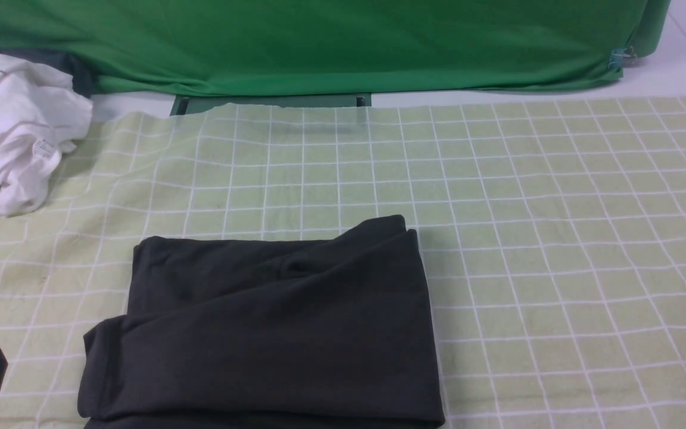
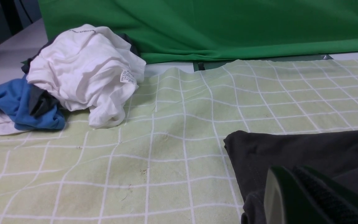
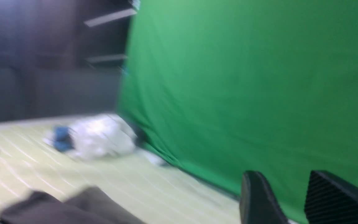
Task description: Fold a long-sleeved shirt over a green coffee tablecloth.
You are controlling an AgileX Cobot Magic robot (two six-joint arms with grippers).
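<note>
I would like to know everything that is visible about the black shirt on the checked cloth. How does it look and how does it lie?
The long-sleeved shirt is black, of soft matte fabric like cotton. It lies folded into a rough rectangle of several overlapping layers, with a diagonal fold across its top and one far corner pushed up. No print or label shows. It rests flat on the green coffee tablecloth, at the near edge, left of centre. The left gripper, shut, is above the table, off to the left of its near left corner; they do not touch.

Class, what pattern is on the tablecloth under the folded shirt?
Pale yellow-green tablecloth with thin white grid lines; clearest in the front view.
</note>
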